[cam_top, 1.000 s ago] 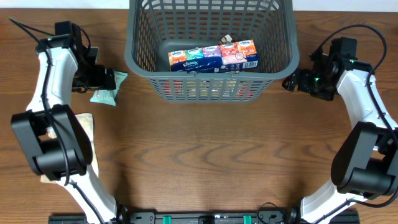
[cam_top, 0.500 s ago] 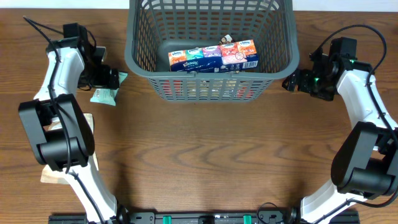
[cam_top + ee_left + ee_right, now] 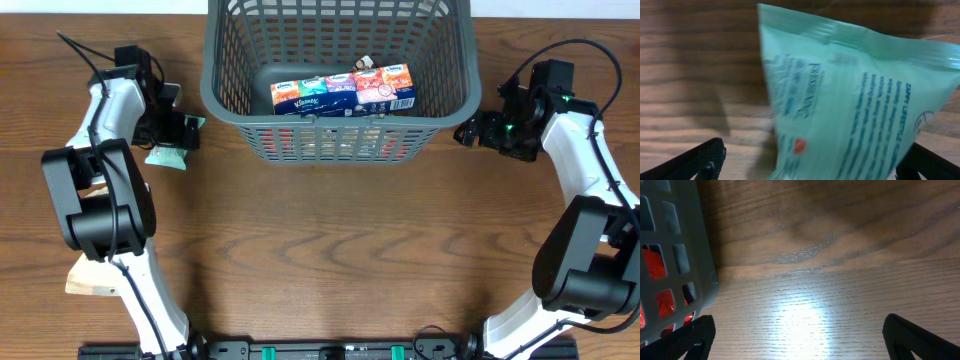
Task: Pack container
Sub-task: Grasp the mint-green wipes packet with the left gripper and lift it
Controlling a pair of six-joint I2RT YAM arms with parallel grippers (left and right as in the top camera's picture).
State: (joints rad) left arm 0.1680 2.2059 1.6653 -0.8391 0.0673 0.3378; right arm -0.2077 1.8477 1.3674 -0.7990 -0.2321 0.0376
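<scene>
Overhead: shows the container (image 3: 340, 112) at the far middle of the worktop (image 3: 330, 250), with a row of tissue packs (image 3: 343, 90) along the near side of its floor. Finds the left end effector (image 3: 185, 132) spread wide just left of the container, over a mint-green packet (image 3: 168, 152) lying flat on the wood. Finds the right end effector (image 3: 470, 132) spread too, empty, just beside the container's right wall. Suggests picking up the packet as the step in hand.

Left wrist: shows the mint-green packet (image 3: 850, 110) filling most of the frame, slightly blurred, flanked low down by both fingertips (image 3: 705, 157); cannot tell whether touching. Lower to bracket the packet's body rather than its crimped seam. Close gently, since thin film probably crumples and slips. Lift clear of the thick rim before swinging across, then release over bare floor behind the tissue packs.

Right wrist: shows the container's lattice wall (image 3: 670, 255) at left, red packets (image 3: 652, 262) behind the slots, bare wood ahead. Avoid nudging that wall.
</scene>
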